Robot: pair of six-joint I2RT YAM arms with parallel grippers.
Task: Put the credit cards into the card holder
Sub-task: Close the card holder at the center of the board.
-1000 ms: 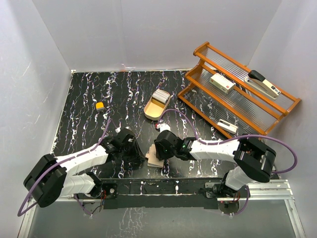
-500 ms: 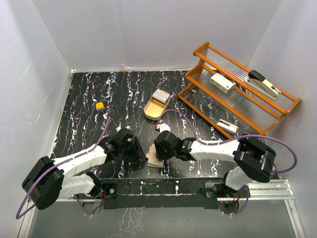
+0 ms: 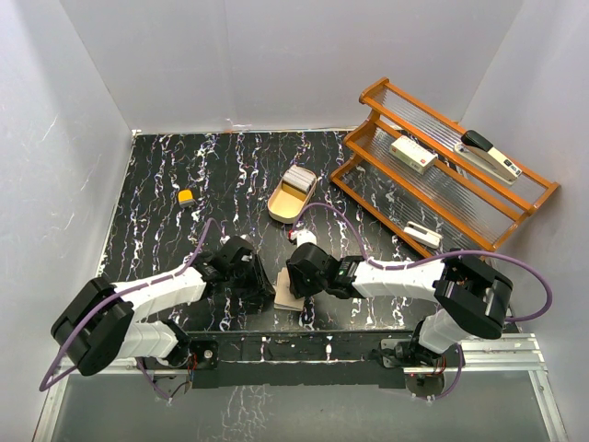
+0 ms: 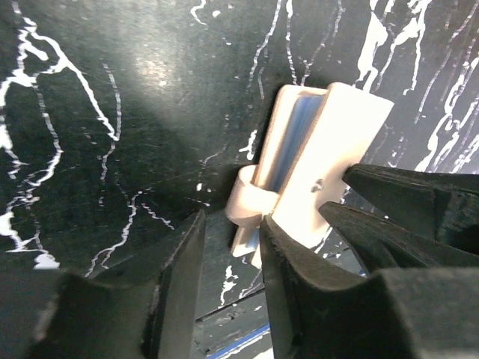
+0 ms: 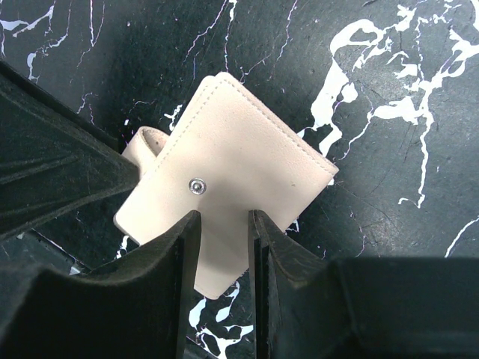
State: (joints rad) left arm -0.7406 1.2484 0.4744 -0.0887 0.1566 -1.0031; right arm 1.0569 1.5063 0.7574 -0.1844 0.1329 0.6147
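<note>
Both arms reach inward from their bases at the near edge and meet at the middle front of the surface (image 3: 156, 221). The left arm (image 3: 152, 296) lies low, its white forearm running rightward and its black wrist bent so that the left claw (image 3: 265, 296) points down at the surface. The right arm (image 3: 396, 274) stretches leftward, almost level. The right claw (image 3: 296, 287) tips down too, just beside the other. In the wrist views the left fingers (image 4: 176, 284) and the right fingers (image 5: 168, 292) stand a narrow gap apart. Whether either claw pinches anything cannot be told.
</note>
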